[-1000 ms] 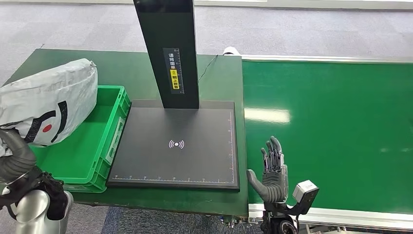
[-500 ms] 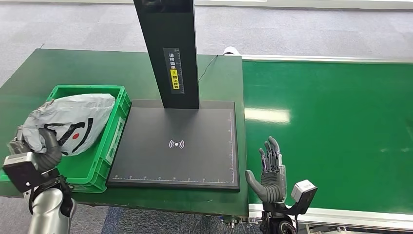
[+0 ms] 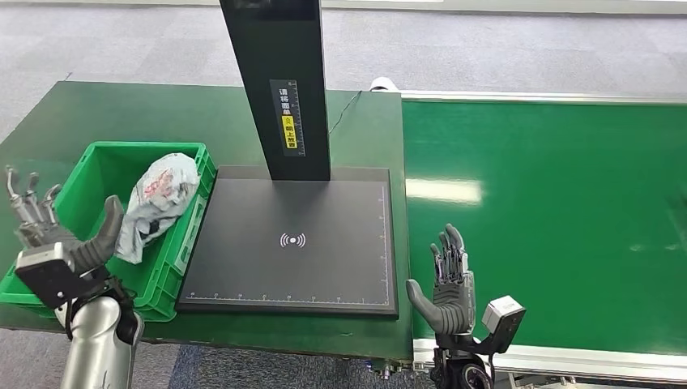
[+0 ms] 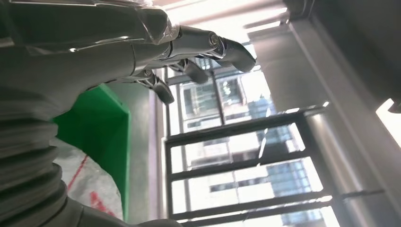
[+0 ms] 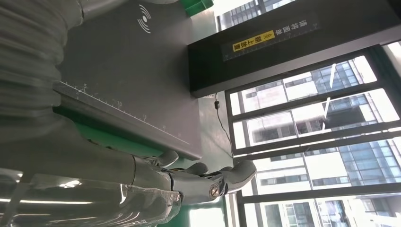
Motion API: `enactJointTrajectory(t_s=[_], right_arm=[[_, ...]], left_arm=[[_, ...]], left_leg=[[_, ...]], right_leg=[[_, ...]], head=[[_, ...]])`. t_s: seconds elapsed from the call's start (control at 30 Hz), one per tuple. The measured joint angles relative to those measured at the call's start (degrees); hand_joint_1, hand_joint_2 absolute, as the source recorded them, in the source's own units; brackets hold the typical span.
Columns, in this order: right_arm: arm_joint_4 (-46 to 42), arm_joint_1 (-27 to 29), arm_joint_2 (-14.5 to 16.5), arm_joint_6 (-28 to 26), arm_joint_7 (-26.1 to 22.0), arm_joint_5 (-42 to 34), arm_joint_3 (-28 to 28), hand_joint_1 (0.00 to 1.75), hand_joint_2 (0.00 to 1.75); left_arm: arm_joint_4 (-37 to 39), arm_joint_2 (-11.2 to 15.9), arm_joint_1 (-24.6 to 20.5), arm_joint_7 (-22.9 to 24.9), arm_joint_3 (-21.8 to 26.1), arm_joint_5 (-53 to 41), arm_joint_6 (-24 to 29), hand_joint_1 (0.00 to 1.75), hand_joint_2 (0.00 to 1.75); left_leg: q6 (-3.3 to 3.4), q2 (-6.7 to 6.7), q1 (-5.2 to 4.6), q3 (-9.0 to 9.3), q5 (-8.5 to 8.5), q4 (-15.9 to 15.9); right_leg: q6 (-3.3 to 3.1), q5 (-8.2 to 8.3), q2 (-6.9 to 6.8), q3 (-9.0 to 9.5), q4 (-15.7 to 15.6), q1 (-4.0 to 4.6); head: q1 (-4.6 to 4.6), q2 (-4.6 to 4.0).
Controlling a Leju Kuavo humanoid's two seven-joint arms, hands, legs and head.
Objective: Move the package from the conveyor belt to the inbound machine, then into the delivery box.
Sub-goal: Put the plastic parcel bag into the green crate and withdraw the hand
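Note:
The grey plastic package (image 3: 158, 203) with red and black print lies crumpled inside the green delivery box (image 3: 93, 166), against its right wall. My left hand (image 3: 50, 231) hovers open over the box's near left part, thumb close to the package, fingers spread and holding nothing. In the left wrist view the package (image 4: 87, 189) and the box (image 4: 106, 120) show behind the hand (image 4: 142, 52). My right hand (image 3: 448, 284) is open and upright at the near edge of the conveyor belt (image 3: 551, 219). The black inbound machine plate (image 3: 296, 243) lies bare.
The machine's black post (image 3: 279, 81) rises behind the plate; in the right wrist view it (image 5: 283, 45) stands beyond the plate (image 5: 127, 71). The green table (image 3: 162, 113) extends behind the box. Grey carpet floor lies beyond.
My left hand lowered the package into the box and let go; its fingers have spread and the package has slumped against the right wall. The right hand has stayed put.

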Motion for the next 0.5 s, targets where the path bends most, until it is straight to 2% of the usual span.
enactJointTrajectory(t_s=[0.17,0.4,0.5], right_arm=[[0.00,0.22,-0.02,-0.03,-0.02,-0.17,-0.21,0.00,1.75],[-0.13,0.44,-0.02,-0.17,-0.01,-0.23,-0.37,0.00,1.75],[-0.56,0.62,0.01,-0.44,0.07,-0.24,-0.49,0.00,1.75]], left_arm=[[-10.27,-1.35,7.57,-2.37,-0.96,3.59,2.99,0.00,1.75],[-23.62,-2.00,13.46,-2.45,-5.44,5.41,10.88,0.00,1.75],[-26.52,-2.05,16.36,-2.45,-9.00,4.87,9.17,0.00,1.75]], left_leg=[[-0.01,-0.02,0.00,-0.01,-0.03,0.00],[0.00,-0.03,0.00,0.06,-0.01,0.00],[0.00,-0.04,0.00,0.06,-0.02,0.00]], right_leg=[[0.03,-0.04,0.00,-0.02,-0.01,0.00],[0.02,-0.03,0.00,0.06,-0.01,0.00],[0.03,-0.04,-0.02,0.04,-0.02,-0.02]], head=[[0.01,0.00],[-0.01,0.00],[0.00,0.00]])
